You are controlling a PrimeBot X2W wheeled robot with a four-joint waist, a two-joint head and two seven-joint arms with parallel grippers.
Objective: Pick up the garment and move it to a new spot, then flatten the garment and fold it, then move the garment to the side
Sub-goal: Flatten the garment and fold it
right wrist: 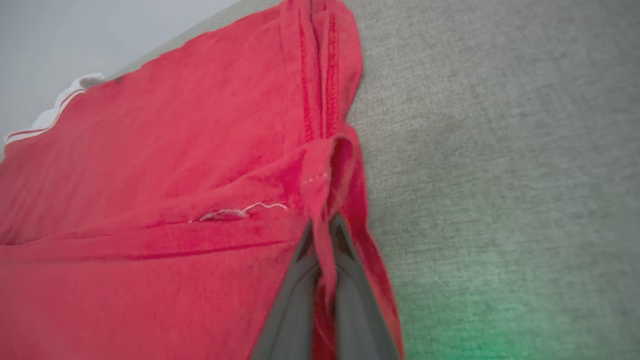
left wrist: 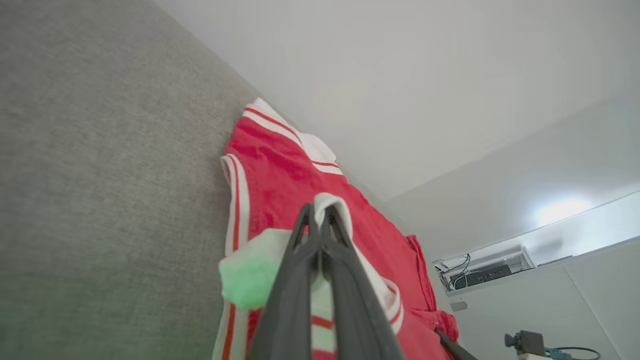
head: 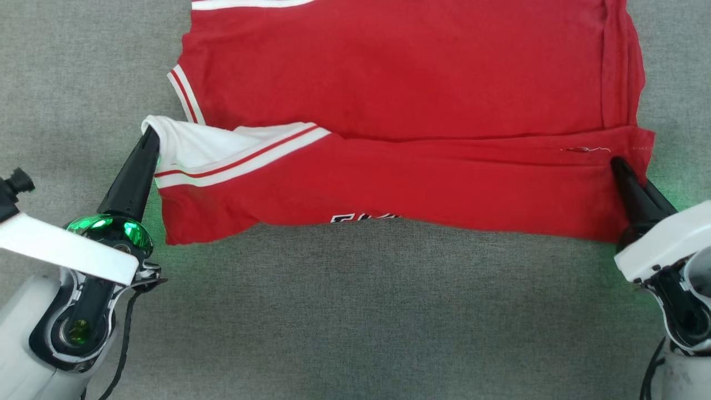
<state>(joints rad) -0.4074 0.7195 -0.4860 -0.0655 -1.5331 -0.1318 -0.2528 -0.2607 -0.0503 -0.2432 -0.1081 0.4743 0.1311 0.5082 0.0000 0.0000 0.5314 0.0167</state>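
Observation:
The garment [head: 400, 94], a red jersey, lies spread on the grey surface with its near edge folded up and over. A strip of black white-outlined print [head: 364, 217] peeks from under that fold. My left gripper [head: 150, 135] is shut on the white sleeve end [head: 194, 150] at the fold's left corner, seen close up as the left gripper [left wrist: 318, 212] pinching white cloth [left wrist: 331, 201]. My right gripper [head: 616, 164] is shut on the red hem corner at the fold's right end; the right gripper [right wrist: 322, 227] has red fabric [right wrist: 150, 200] pinched between its fingers.
Grey fabric-covered surface [head: 355, 311] stretches on all sides of the jersey, with open room in front and to both sides. In the left wrist view a pale wall and a shelf with cabled equipment [left wrist: 482, 272] stand beyond the surface.

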